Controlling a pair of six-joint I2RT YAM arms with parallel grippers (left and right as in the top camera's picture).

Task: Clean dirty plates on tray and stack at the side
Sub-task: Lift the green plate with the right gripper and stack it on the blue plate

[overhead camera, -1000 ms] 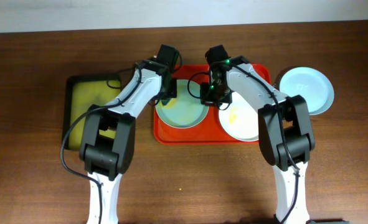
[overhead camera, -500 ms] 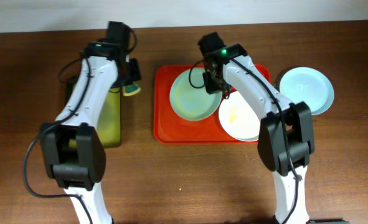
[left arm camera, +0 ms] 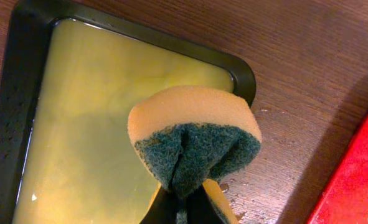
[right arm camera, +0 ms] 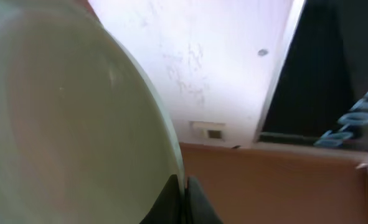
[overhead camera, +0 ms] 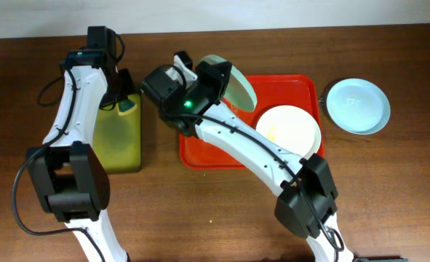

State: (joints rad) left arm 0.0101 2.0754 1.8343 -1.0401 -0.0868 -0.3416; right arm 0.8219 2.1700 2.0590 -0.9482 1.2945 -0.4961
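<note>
My right gripper (overhead camera: 220, 77) is shut on the rim of a pale green plate (overhead camera: 236, 84) and holds it lifted and tilted on edge over the back left of the red tray (overhead camera: 200, 151). The right wrist view shows the jaws (right arm camera: 184, 194) pinching that plate (right arm camera: 65, 124). A white plate (overhead camera: 289, 133) with a yellowish smear lies on the tray's right side. A pale blue plate (overhead camera: 357, 105) sits on the table right of the tray. My left gripper (overhead camera: 124, 102) is shut on a yellow and green sponge (left arm camera: 193, 140), jaws (left arm camera: 184, 208) above it.
A dark green tray (overhead camera: 120, 169) holding yellowish liquid lies at the left; its rim (left arm camera: 22, 74) fills the left wrist view, with the sponge over its far-right corner. Water drops lie on the wood (left arm camera: 246, 193) beside it. The red tray's corner (left arm camera: 358, 180) shows at right.
My left arm carried the sponge left from the red tray to over the green tray. My right gripper lifted the pale green plate off the tray and tilted it on edge.
</note>
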